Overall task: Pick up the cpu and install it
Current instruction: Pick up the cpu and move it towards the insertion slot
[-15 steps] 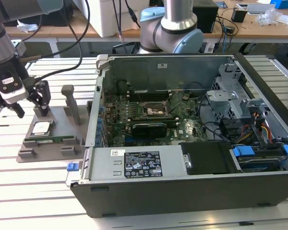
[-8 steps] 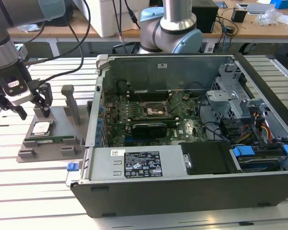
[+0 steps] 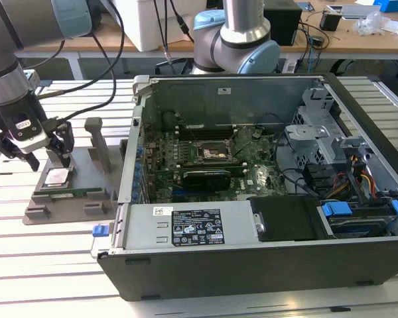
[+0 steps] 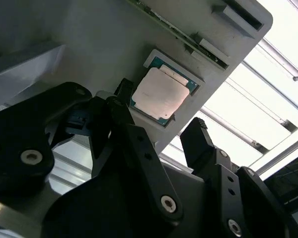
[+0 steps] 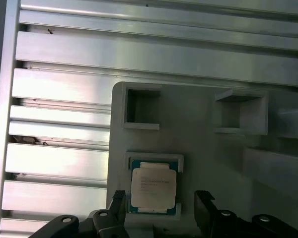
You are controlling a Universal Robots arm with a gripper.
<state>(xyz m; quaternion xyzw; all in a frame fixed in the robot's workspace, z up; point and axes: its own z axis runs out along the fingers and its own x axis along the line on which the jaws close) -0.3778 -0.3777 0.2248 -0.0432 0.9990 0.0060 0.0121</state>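
The cpu [image 3: 57, 176] is a small silver square with a green rim. It lies flat in its recess on the grey holder [image 3: 36, 213] at the exterior view's left. My gripper [image 3: 50, 161] hangs just above it, open, with one black finger on each side of the chip. In both wrist views the cpu [image 4: 160, 94] [image 5: 154, 187] shows between the fingers [image 4: 134, 139] [image 5: 204, 203], untouched. The black socket [image 3: 214, 152] sits open on the motherboard inside the computer case [image 3: 252, 245].
A long green memory stick [image 3: 69, 193] lies along the holder's front edge. Upright grey posts [image 3: 96, 139] stand on the holder beside my gripper. The case wall [image 3: 134, 132] rises between holder and motherboard. A second arm's base [image 3: 235, 40] stands behind the case on the slatted table [image 3: 46, 265].
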